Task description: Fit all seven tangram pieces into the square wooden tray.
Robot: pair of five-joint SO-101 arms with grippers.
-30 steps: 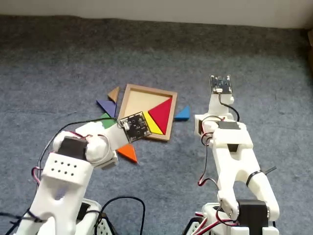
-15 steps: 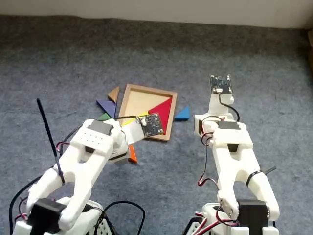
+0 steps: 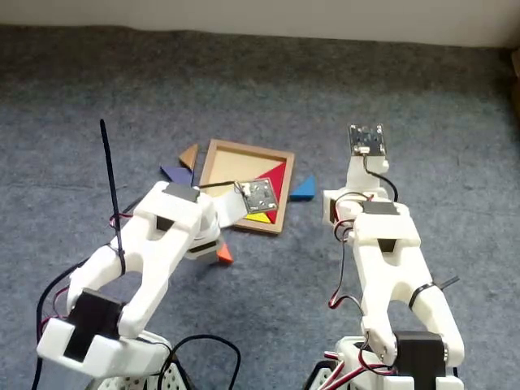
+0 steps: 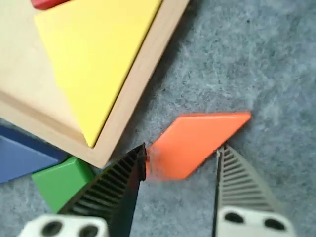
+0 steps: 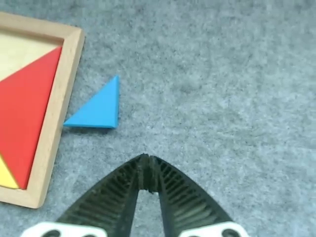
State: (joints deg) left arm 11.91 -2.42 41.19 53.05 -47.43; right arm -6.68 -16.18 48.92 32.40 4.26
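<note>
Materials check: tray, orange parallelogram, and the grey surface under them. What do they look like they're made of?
Tray: bare light wood, matte, going by the pale tan rim and floor; the task also calls it wooden.
Orange parallelogram: probably painted wood, possibly plastic; even opaque colour, slight sheen, crisp edges.
Grey surface: felt or short-pile carpet, with fuzzy mottled fibres.

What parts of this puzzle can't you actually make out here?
High view: the left arm covers most of the orange piece and the near corner of the tray.
Left wrist view: the red piece and dark blue piece are cut off by the edge, shapes unclear.
Right wrist view: the edge cuts off the tray.
</note>
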